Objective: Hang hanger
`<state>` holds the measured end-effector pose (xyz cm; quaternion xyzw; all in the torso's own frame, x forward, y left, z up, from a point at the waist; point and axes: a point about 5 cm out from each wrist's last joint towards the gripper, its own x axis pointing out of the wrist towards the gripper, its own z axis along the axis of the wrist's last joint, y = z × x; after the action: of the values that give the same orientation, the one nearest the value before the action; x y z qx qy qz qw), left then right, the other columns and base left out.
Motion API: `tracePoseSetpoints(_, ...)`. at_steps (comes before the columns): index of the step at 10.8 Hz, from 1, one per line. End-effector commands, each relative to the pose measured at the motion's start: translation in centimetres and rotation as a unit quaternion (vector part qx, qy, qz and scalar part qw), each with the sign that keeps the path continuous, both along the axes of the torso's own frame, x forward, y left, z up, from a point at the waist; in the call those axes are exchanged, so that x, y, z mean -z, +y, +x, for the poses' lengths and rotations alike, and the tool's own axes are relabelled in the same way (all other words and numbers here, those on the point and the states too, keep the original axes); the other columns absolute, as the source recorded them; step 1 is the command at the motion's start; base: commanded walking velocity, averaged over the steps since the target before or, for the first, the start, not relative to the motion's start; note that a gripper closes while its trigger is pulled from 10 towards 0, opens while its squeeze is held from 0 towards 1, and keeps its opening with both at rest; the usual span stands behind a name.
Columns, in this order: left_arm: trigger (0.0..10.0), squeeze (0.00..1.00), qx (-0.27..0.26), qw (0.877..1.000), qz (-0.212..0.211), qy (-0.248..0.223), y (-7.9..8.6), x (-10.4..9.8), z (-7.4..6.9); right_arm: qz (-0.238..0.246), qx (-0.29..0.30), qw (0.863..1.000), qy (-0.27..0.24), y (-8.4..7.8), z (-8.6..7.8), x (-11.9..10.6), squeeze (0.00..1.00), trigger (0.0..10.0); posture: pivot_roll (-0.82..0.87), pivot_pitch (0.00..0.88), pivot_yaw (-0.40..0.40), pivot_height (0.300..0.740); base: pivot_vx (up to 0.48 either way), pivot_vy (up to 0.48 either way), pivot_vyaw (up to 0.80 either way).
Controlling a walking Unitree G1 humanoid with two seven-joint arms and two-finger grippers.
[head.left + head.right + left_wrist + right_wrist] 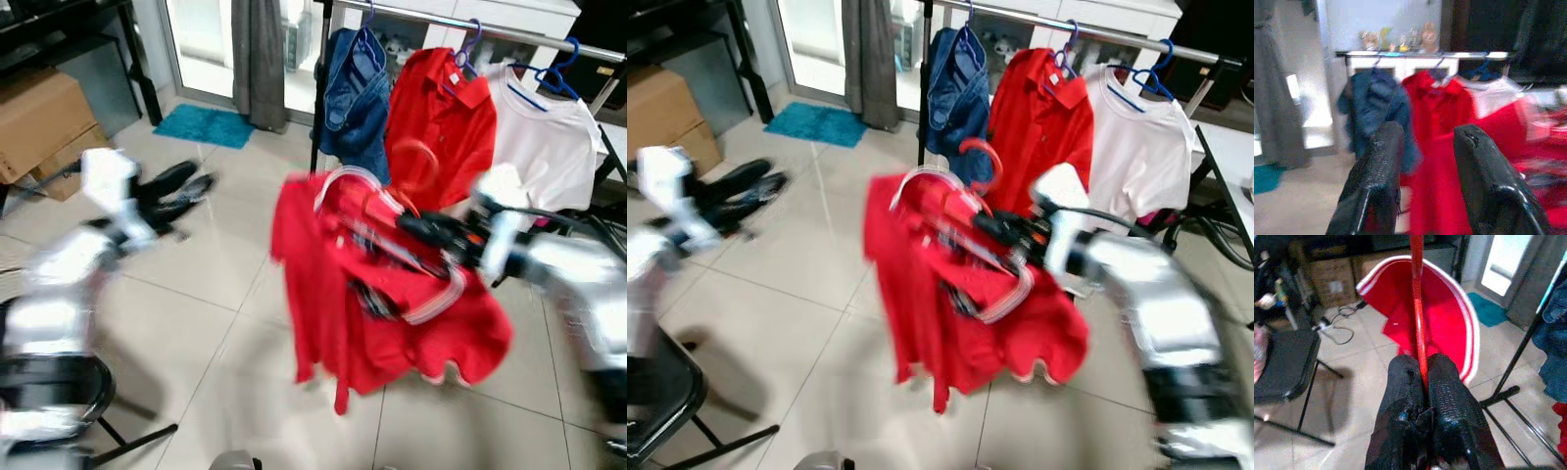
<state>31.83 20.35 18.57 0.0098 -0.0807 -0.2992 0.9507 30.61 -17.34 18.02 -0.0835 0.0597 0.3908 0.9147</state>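
My right gripper [416,227] is shut on a red hanger [1417,293], close below its hook. From that hanger hangs a red shirt [392,333] with a white-trimmed collar, held in the air in front of the clothes rail [490,29]. In the right wrist view the hanger's red bar runs up from between the two closed fingers [1447,391]. Out to the left my left gripper [181,191] stands open with nothing in it. In its wrist view the two black fingers [1376,166] are apart and face the rail.
On the rail hang a denim garment [353,98], a red shirt [441,117] and a white T-shirt [544,137] on blue hangers. A cardboard box [39,122] and a teal mat [206,124] lie at the back left. A black chair [59,392] stands at the near left.
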Motion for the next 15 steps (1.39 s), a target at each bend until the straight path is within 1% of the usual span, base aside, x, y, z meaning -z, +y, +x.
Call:
tracePoseSetpoints(1,10.0,1.00,0.011,1.000,0.019,-0.002,-2.5,-0.3,0.6,0.003,0.025,0.999,-0.020,0.5,0.4,-0.9,0.00,10.0,0.08,0.006,-0.056,0.740,0.000,0.000,0.00)
tracePoseSetpoints(2,10.0,1.00,0.024,0.999,0.028,-0.010,-4.5,0.1,1.0,0.012,0.035,0.999,-0.024,1.4,0.5,-0.8,0.00,10.0,0.08,0.009,-0.060,0.740,0.000,0.000,0.00)
tracePoseSetpoints(3,10.0,1.00,0.034,0.996,0.071,-0.035,-6.6,0.4,1.4,0.025,0.047,0.998,-0.026,2.3,0.6,-0.9,0.00,10.0,0.07,0.011,-0.057,0.740,0.000,0.000,0.00)
tracePoseSetpoints(4,10.0,1.00,0.020,0.993,0.095,-0.070,-8.1,0.1,1.8,0.045,0.057,0.997,-0.025,3.2,0.6,-1.1,0.00,10.0,0.06,0.012,-0.047,0.740,0.000,0.000,0.00)
tracePoseSetpoints(5,10.0,1.00,-0.010,0.988,0.116,-0.102,-9.2,-0.4,2.3,0.065,0.054,0.996,-0.026,4.0,0.4,-1.3,0.00,10.0,0.05,0.013,-0.035,0.740,0.000,0.000,0.00)
tracePoseSetpoints(6,10.0,0.43,-0.030,0.979,0.157,-0.130,-9.8,-0.4,2.5,0.089,0.051,0.995,-0.018,4.2,0.1,-1.4,0.00,10.0,0.05,0.015,-0.036,0.740,0.000,0.000,0.00)
tracePoseSetpoints(7,10.0,0.00,-0.037,0.976,0.171,-0.132,-10.0,0.0,2.7,0.105,0.041,0.994,-0.009,4.4,-0.1,-1.4,0.00,10.0,0.05,0.017,-0.038,0.740,0.000,0.000,0.00)
tracePoseSetpoints(9,10.0,0.00,-0.080,0.973,0.177,-0.121,-9.7,0.5,3.8,0.121,0.007,0.993,0.000,5.3,-0.8,-1.6,0.00,10.0,0.05,0.018,-0.044,0.740,0.000,0.000,0.00)
tracePoseSetpoints(10,8.5,0.00,-0.085,0.975,0.170,-0.115,-9.6,0.5,4.2,0.124,-0.002,0.992,0.000,5.5,-0.9,-1.8,0.00,10.0,0.05,0.015,-0.044,0.740,0.000,0.000,0.00)
tracePoseSetpoints(11,0.0,0.00,-0.085,0.975,0.166,-0.117,-9.6,0.4,4.3,0.125,-0.003,0.992,0.001,5.5,-0.9,-1.8,0.00,10.0,0.05,0.015,-0.044,0.740,0.000,0.000,0.00)
tracePoseSetpoints(13,0.0,0.00,-0.072,0.977,0.156,-0.123,-9.8,0.3,4.3,0.123,-0.003,0.992,0.003,5.5,-1.1,-1.7,0.00,10.0,0.05,0.014,-0.043,0.740,0.000,0.000,0.00)
tracePoseSetpoints(15,0.0,0.00,-0.075,0.977,0.150,-0.129,-10.0,0.3,4.4,0.120,-0.002,0.993,0.006,5.4,-1.1,-1.6,0.00,10.0,0.05,0.012,-0.038,0.740,0.000,0.000,0.00)
